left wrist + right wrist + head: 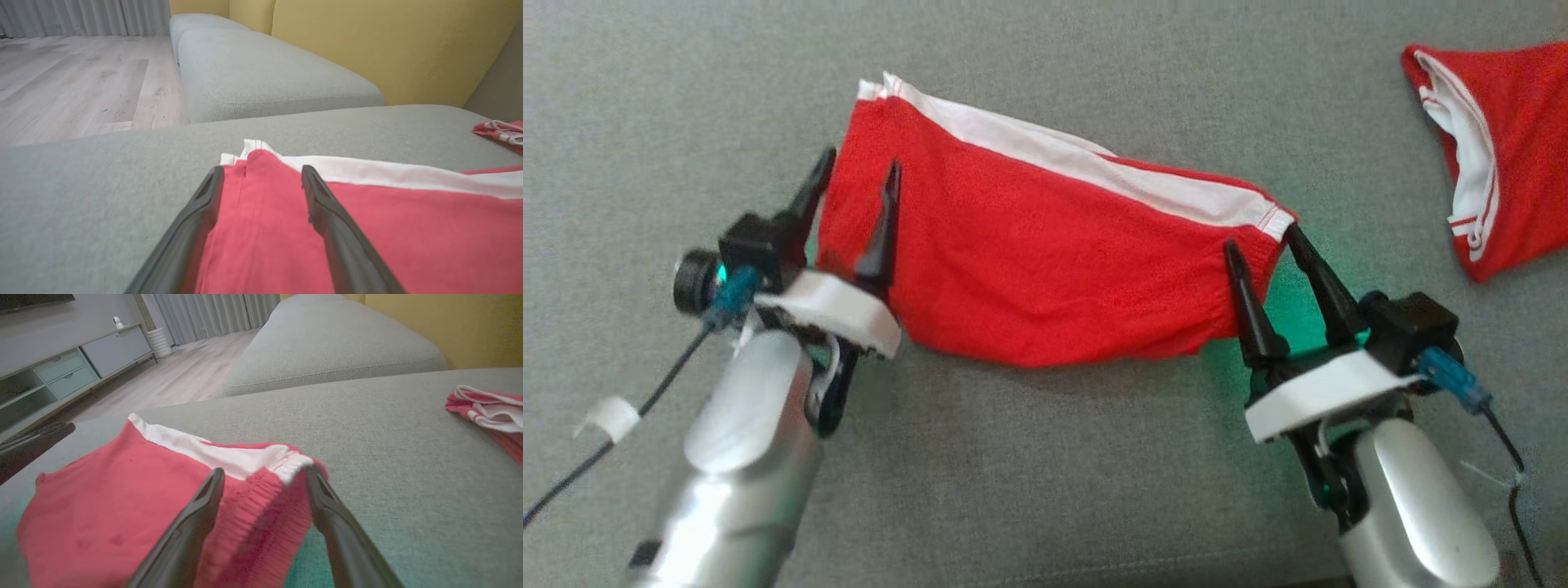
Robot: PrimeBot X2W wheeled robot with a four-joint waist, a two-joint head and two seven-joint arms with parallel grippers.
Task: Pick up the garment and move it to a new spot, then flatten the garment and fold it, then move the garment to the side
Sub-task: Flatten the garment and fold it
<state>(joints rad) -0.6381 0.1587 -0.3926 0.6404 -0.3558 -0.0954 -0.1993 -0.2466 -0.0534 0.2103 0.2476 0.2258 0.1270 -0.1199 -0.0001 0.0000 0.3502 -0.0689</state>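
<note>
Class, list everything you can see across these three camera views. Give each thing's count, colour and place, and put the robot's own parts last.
red shorts: one, red with a white side stripe, on the seat cushions between both end effectors
second garment: one, red and white, crumpled to the robot's right of the shorts
seat cushions: two, grey, one under the garments, one beyond it
backrest: one, yellow, behind the cushions
floor: one, pale wood, beside the sofa
curtains: one set, pale grey, at the floor's far edge
cabinet: one, grey with pale green drawers, across the floor
left end effector: one, dark fingers, open, astride the hem end
right end effector: one, dark fingers, open, astride the waistband end
</note>
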